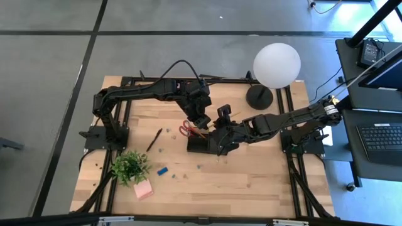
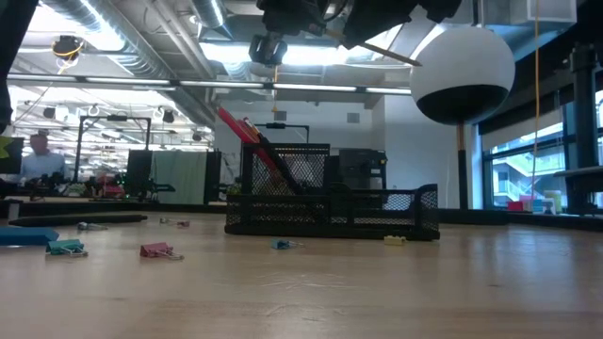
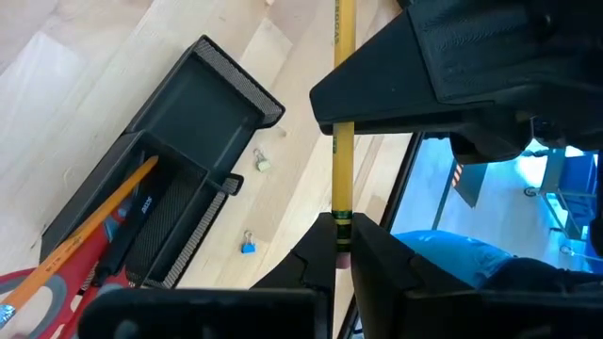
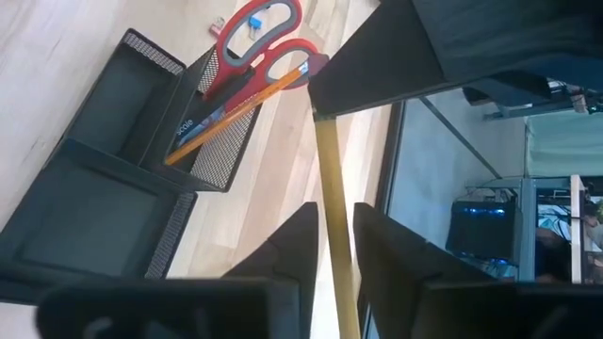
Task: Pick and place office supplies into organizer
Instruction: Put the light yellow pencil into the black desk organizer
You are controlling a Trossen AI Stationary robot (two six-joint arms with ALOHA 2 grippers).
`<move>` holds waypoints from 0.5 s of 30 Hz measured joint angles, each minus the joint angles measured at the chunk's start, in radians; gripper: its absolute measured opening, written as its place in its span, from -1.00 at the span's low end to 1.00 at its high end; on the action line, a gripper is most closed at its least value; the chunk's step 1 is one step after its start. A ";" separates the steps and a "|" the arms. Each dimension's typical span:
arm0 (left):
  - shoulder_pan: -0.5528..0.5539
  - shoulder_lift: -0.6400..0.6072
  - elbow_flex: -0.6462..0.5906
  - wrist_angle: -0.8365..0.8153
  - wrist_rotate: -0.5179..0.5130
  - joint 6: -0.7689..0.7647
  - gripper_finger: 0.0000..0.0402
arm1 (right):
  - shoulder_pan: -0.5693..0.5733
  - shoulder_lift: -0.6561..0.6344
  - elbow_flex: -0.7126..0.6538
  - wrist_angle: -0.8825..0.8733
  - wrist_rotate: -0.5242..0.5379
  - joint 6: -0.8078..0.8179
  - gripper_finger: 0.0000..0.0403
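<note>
Only from wrist views, pencil [image 3: 343, 141] between both jaws

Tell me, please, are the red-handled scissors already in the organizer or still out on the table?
In. The red-handled scissors stand handles-up in the organizer's tall mesh cup beside a pencil; the low view shows them leaning inside it.

The organizer [image 4: 141, 179] is black wire mesh, and the scissors [image 4: 259, 42] standing in it have red handles with grey inner loops, beside an orange pencil [image 4: 226, 108]. A yellow pencil [image 3: 343, 141] with a dark green band near its end sits between black gripper fingers [image 3: 396, 264]. On the pale wood-grain table [image 1: 251, 182] lie a pink sticky-note pad [image 1: 143, 189], a blue eraser [image 1: 162, 171] and a green plant [image 1: 130, 166], near a white globe [image 1: 276, 64] on a black base [image 1: 259, 97].
</note>
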 joint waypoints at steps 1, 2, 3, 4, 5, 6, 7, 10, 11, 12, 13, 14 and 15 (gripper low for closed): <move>0.000 0.000 0.000 0.000 0.000 0.000 -0.91 | 0.000 0.000 0.000 0.000 0.000 0.000 -0.63; 0.000 0.000 0.000 -0.001 0.000 0.000 -0.91 | 0.000 0.000 0.000 0.000 0.000 0.000 -0.64; 0.000 0.000 0.000 -0.001 0.000 0.000 -0.91 | 0.000 0.000 0.000 0.000 0.000 0.000 -0.64; 0.000 0.000 0.000 -0.001 0.000 0.000 -0.91 | 0.000 0.000 0.000 -0.001 0.000 0.000 -0.64; 0.000 0.000 0.000 -0.001 0.000 0.000 -0.91 | 0.000 0.000 0.000 -0.001 0.000 0.000 -0.64; 0.000 0.000 0.000 -0.001 0.000 0.001 -0.91 | 0.000 0.000 0.000 -0.001 0.000 0.000 -0.64; 0.000 0.000 0.000 -0.001 0.000 0.001 -0.91 | 0.000 0.000 0.000 -0.001 0.000 0.000 -0.64; 0.000 0.000 0.000 -0.002 0.001 0.004 -0.91 | 0.000 0.000 0.000 -0.001 0.000 0.000 -0.64; 0.000 0.000 0.000 -0.002 0.004 0.004 -0.91 | 0.000 0.000 0.000 -0.001 0.000 0.000 -0.64; 0.000 0.000 0.000 -0.002 0.008 0.004 -0.91 | 0.000 0.000 0.000 -0.002 0.000 0.000 -0.64; 0.000 0.000 0.000 -0.002 0.013 0.004 -0.91 | 0.000 0.000 0.000 -0.002 0.000 0.000 -0.66; 0.000 0.000 0.000 -0.001 0.019 0.004 -0.91 | 0.000 0.000 0.000 -0.002 0.000 0.000 -0.67; 0.000 0.000 0.000 0.000 0.021 0.007 -0.91 | 0.000 0.000 0.000 -0.002 -0.001 0.000 -0.70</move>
